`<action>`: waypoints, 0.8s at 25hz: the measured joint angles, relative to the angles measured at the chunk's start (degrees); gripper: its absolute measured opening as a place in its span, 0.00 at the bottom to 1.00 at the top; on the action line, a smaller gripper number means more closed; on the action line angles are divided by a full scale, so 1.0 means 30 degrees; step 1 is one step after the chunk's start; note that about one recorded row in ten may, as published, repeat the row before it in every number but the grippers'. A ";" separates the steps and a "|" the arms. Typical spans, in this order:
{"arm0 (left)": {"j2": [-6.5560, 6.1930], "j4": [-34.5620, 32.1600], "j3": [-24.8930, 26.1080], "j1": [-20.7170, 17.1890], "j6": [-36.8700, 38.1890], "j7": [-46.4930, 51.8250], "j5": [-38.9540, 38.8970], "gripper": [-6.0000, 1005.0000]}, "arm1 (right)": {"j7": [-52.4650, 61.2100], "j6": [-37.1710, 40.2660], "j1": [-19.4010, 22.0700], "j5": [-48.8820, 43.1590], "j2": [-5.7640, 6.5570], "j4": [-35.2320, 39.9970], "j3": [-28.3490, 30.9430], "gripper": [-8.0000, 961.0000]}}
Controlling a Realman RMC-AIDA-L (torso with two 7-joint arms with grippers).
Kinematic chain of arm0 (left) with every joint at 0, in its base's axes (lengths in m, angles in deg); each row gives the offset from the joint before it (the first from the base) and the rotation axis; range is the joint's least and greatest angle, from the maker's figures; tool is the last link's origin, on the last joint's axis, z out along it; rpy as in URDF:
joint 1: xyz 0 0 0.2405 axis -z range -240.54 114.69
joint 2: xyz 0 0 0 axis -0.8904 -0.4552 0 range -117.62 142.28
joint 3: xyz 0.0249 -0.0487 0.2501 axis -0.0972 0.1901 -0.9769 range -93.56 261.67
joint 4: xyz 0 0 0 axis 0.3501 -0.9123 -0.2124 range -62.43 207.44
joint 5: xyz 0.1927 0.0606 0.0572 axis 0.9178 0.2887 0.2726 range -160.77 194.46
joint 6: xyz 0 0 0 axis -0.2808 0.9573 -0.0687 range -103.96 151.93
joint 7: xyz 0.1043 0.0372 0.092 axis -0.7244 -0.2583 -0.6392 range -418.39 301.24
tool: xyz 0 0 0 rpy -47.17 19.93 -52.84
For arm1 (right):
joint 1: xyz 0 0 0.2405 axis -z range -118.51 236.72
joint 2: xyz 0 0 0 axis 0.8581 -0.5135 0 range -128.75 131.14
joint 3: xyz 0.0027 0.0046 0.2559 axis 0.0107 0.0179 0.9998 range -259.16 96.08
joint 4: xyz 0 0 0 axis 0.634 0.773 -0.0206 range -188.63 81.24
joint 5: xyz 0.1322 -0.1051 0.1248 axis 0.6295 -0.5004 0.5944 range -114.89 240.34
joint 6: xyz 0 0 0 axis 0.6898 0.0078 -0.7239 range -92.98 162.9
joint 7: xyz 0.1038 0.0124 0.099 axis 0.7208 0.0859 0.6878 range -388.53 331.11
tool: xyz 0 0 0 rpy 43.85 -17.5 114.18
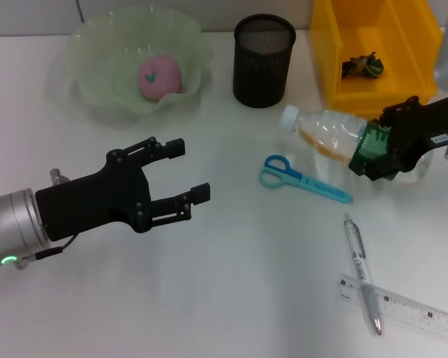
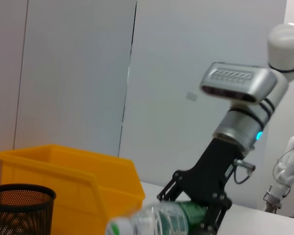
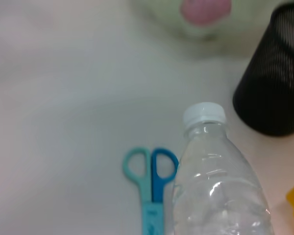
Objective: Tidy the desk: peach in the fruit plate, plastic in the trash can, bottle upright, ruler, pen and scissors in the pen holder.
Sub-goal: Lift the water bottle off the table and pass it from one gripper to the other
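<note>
Your right gripper [image 1: 375, 153] has its jaws clamped on the lying bottle [image 1: 325, 134]; left gripper [image 1: 190, 173] hovers over the counter [image 1: 209, 298], jaws wide, empty.

The clear bottle [image 1: 330, 136] lies tilted, white cap toward ten o'clock. The peach [image 1: 159, 76] sits in the fruit plate [image 1: 97, 45]. Scissors [image 1: 302, 179], pen [image 1: 362, 272] and ruler [image 1: 414, 307] lie flat on the desk [image 1: 209, 298]; the trash can [image 1: 336, 45] holds what looks like crumpled plastic.

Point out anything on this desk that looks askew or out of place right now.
The bottle lies on its side, its label end in the right gripper. The scissors, pen and ruler lie loose on the desk, the pen crossing the ruler, none in the pen holder. The left gripper hovers open.
</note>
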 joint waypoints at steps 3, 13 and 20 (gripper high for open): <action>0.0102 0.0055 0.0016 0.0002 0.0007 0.0044 -0.0166 0.69 | -0.1100 0.0285 0.1059 0.2425 -0.0030 0.0708 0.0900 0.80; 0.0158 0.2852 -0.0011 0.0551 0.0775 0.0600 -0.4105 0.69 | -0.7380 0.2673 0.3503 1.1659 -0.0076 -0.3123 0.4682 0.80; 0.0199 0.4973 -0.0040 0.1167 0.1439 0.1343 -0.5924 0.69 | -1.0783 0.4782 0.3343 1.3615 0.0088 -0.8453 0.6278 0.80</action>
